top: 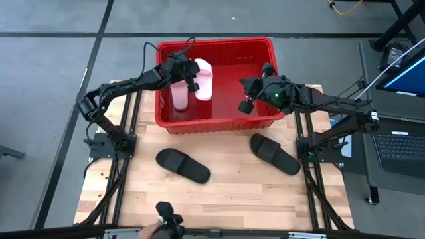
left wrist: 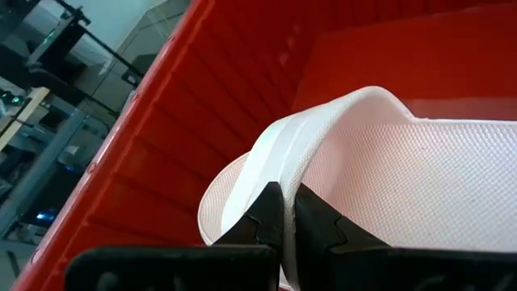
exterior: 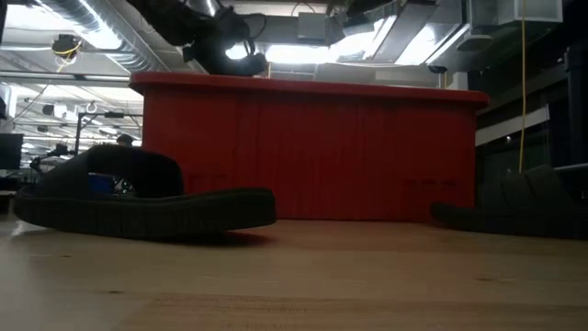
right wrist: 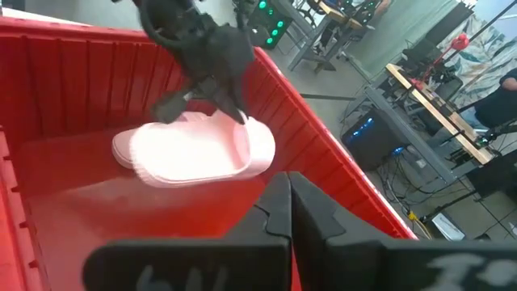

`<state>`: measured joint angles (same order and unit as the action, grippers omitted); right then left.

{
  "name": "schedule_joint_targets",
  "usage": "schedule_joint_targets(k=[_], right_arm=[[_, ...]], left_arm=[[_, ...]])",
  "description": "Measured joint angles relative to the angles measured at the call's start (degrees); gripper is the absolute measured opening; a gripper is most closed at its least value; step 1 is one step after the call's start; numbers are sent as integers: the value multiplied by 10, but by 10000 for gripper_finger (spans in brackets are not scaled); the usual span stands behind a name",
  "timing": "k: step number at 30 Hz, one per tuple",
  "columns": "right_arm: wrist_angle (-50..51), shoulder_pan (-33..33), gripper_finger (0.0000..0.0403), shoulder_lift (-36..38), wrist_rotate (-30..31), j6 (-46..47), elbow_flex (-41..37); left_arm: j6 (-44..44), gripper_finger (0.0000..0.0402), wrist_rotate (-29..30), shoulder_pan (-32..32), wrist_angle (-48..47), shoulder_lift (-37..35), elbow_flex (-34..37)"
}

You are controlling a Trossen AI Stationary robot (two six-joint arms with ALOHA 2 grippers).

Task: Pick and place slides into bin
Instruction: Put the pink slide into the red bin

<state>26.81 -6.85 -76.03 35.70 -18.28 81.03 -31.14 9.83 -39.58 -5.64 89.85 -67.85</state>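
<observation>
Fingers of my left gripper (left wrist: 281,218) are pinched on a pink slide's (top: 203,78) strap, over the bin (top: 219,123). My right gripper (top: 247,103) is shut and empty; the black slide (top: 274,154) lies nearer it.

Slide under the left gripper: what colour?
Pale pink slide, held by the left gripper; clearest in the left wrist view.
</observation>
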Motion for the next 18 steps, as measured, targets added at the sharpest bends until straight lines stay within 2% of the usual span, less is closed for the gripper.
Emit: schedule_joint_targets(k=[8, 18], right_arm=[[1, 0, 0, 0, 0, 0, 0], [2, -12, 0, 0, 0, 0, 0]], left_arm=[[4, 3, -12, -25, 26, 43, 0], [5, 3, -31, -26, 45, 92, 0]])
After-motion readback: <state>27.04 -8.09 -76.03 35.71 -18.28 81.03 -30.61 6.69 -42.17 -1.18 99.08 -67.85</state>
